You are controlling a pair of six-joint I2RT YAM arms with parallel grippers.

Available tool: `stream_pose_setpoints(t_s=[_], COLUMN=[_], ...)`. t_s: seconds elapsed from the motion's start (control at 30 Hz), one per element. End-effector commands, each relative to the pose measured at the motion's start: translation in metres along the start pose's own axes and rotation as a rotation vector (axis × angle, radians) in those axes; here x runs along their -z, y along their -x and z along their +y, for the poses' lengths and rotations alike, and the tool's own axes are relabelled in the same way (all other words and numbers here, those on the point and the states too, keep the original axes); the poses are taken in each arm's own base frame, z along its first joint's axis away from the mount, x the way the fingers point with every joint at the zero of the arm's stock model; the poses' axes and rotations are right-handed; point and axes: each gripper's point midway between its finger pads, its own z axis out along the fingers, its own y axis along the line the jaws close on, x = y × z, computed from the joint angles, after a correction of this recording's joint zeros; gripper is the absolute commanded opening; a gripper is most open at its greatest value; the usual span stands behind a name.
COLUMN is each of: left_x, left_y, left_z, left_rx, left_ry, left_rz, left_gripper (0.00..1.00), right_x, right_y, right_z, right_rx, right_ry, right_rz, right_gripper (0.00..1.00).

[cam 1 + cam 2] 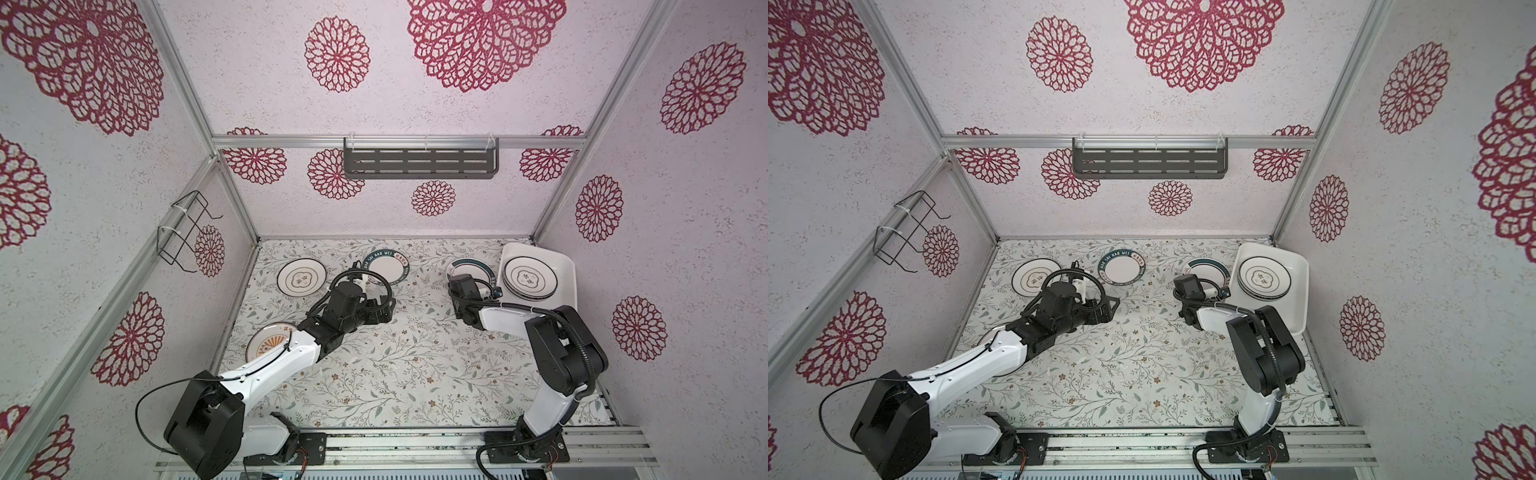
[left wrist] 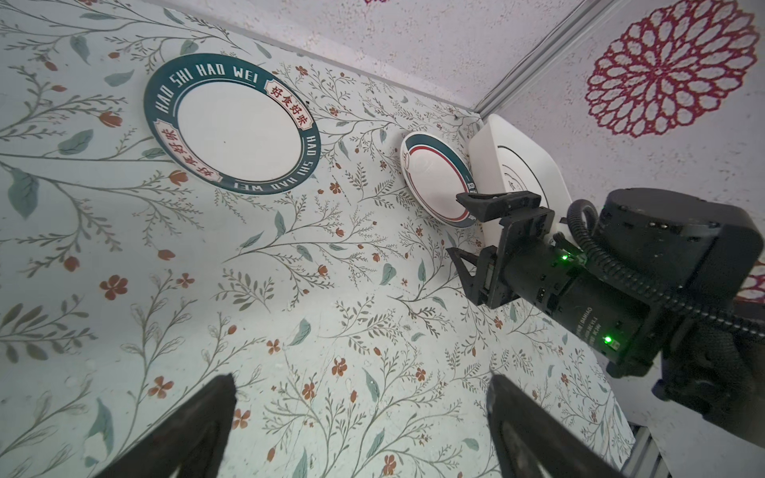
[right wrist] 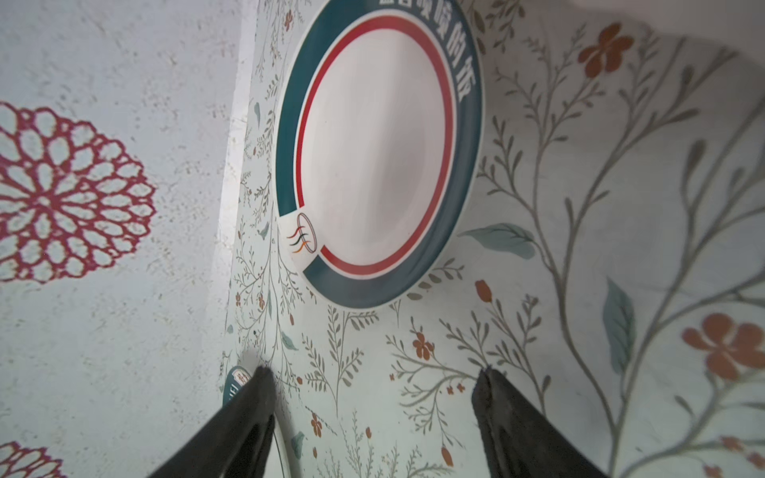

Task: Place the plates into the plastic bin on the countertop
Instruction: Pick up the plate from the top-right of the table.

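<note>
A robot lab cell: aluminium frame (image 1: 291, 142), printed wall panels (image 1: 266, 83), countertop (image 1: 415, 353).

Each arm is built of glossy white shells and matt black joint housings. The left arm (image 1: 274, 361) ends in the black left end effector (image 2: 360, 378), whose two fingers (image 2: 198, 430) are flat, dark and taper to blunt tips; the right end effector (image 3: 374, 370) carries the same pair. Just behind the right end effector sits a black cylindrical motor (image 2: 579, 302) with small white lettering and two green lights (image 2: 607, 340). A ribbed black hose (image 2: 621, 273) runs back from it along the right arm (image 1: 503, 322). Farthest from the left end effector, a thin black cable (image 1: 139, 409) loops beside the black base plate (image 1: 307, 444) with its screw heads.
</note>
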Motion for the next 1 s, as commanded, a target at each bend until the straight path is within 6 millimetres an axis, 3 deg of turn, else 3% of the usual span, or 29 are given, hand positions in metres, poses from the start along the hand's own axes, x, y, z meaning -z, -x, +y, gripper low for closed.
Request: stream_pose_setpoints(t_s=[0.0, 0.57, 0.83, 0.97], left_x=[-0.004, -0.022, -0.021, -0.02], left_y=[0.015, 0.024, 0.026, 0.024], left_z=[-0.012, -0.01, -0.008, -0.005], left_rx=[-0.023, 0.046, 0.056, 0.062], left_ry=[-0.063, -0.111, -0.105, -0.098], left_rz=[-0.026, -0.008, -0.015, -0.013], left_gripper=[0.97, 0.97, 0.97, 0.97], right_x=[-0.009, -0.038, -0.051, -0.053], right_y=[0.011, 0.038, 0.037, 0.038], right_z=[0.006, -0.023, -0.025, -0.036], right_rx=[-0.111, -0.237, -0.219, -0.215], right_ry=[0.036, -0.038, -0.059, -0.081], right_rz=[-0.055, -0.134, -0.114, -0.117], right_gripper=[0.76, 0.73, 0.65, 0.58])
